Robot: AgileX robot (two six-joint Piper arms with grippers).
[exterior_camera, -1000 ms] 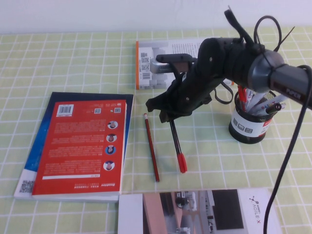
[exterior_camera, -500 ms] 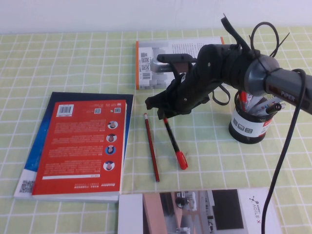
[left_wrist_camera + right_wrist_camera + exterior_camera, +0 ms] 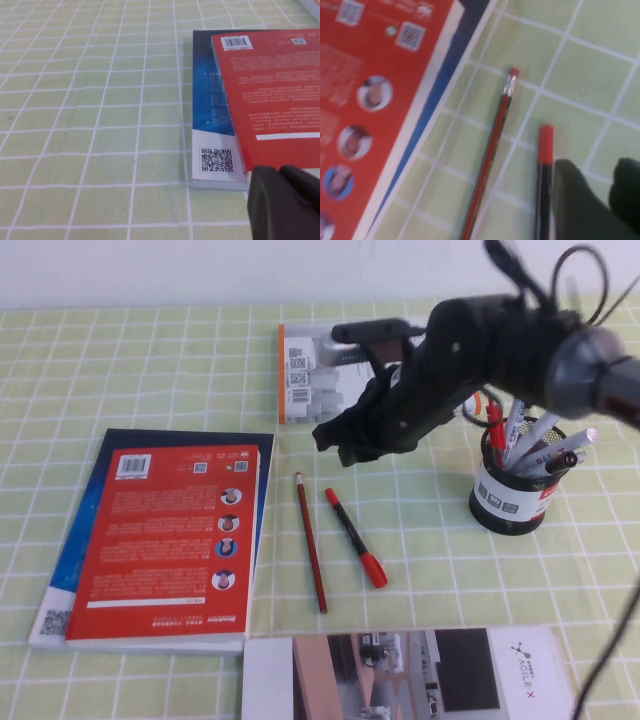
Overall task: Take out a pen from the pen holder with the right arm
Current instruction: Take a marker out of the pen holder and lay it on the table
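You're looking at a green-checked surface running up to a white wall.
Right gripper is hovering mid-frame, jaws apart, over the pen; left gripper is sitting, jaws closed, beside the books.

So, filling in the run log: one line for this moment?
right gripper: above pen, jaws open | pen: flat on table beside pencil | left gripper: parked by books

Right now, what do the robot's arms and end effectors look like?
The right arm is bulky, rounded and black, with a grey forearm and looping black cables. The right end effector, just beyond the pen, is matte black. The left end effector, at the red book's corner, shows as dark rounded tips.
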